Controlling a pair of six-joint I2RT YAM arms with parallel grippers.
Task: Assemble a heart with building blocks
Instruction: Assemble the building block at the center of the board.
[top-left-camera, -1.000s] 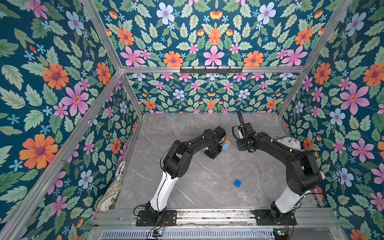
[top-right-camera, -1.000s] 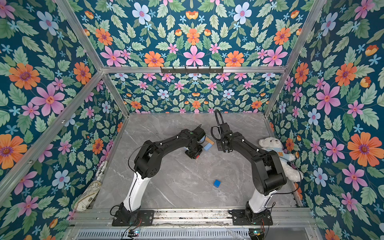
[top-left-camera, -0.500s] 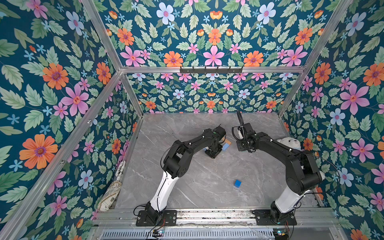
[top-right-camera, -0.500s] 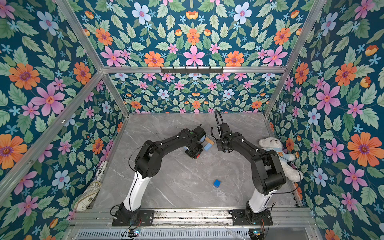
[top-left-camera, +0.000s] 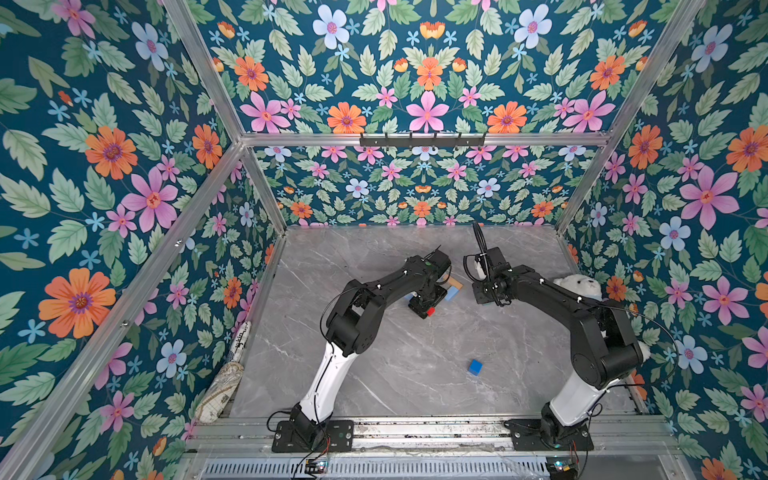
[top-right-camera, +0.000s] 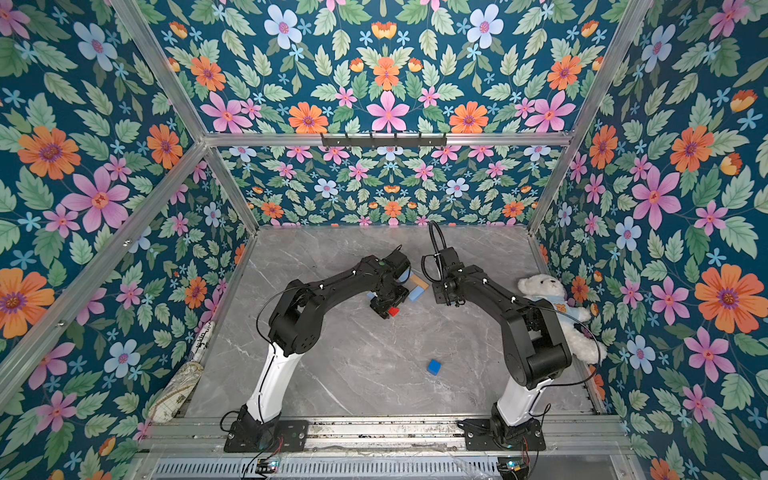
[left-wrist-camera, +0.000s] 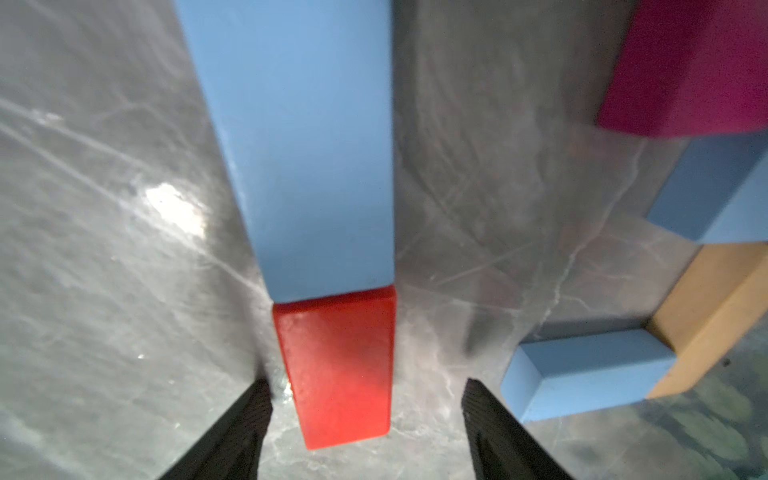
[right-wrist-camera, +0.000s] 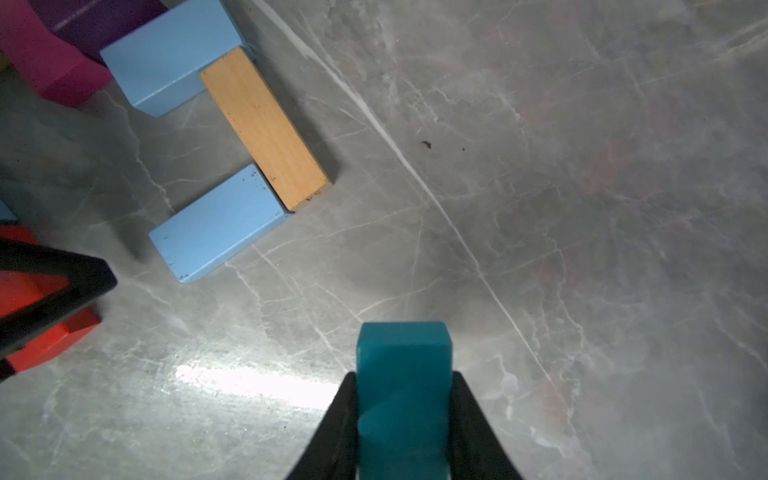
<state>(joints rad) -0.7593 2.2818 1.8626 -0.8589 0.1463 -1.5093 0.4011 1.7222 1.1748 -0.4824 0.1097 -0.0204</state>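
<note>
You will find one marking only: dark lettering on the white roll, lower left of frame, too small to read.

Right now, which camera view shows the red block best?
The left wrist view: the red block lies whole and close between the open jaws of the left gripper. The right wrist view shows it partly behind a black jaw; both top views show only a red corner.
</note>
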